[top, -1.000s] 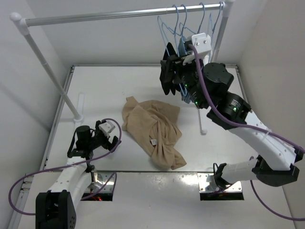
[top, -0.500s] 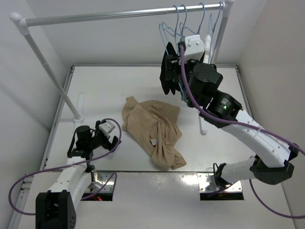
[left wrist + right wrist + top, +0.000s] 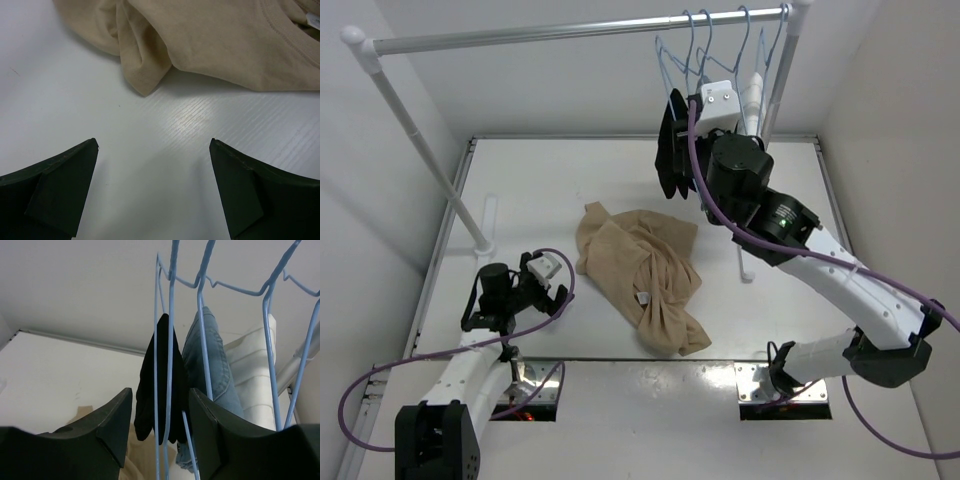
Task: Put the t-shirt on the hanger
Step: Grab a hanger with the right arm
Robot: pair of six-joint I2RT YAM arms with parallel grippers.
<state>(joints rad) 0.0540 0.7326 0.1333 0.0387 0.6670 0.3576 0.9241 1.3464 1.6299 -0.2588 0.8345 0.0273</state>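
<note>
The tan t-shirt [image 3: 640,278] lies crumpled on the white table, its white label [image 3: 645,297] showing; it also fills the top of the left wrist view [image 3: 210,40]. Several light-blue wire hangers [image 3: 672,58] hang on the rail at the back right. My right gripper [image 3: 692,140] is raised among them. In the right wrist view it [image 3: 159,394] is open, with the wires of one hanger [image 3: 171,340] running between its fingers, not clamped. My left gripper [image 3: 512,292] rests low, left of the shirt, open and empty [image 3: 153,145].
A black garment [image 3: 161,375], a blue denim garment [image 3: 212,365] and a white garment [image 3: 255,375] hang on the other hangers. The metal rail [image 3: 550,33] spans the back on a slanted left post [image 3: 430,160] and a right post [image 3: 775,70].
My right wrist has come down and moved to the left, closer in among the hangers. The left arm and the shirt have not moved.
</note>
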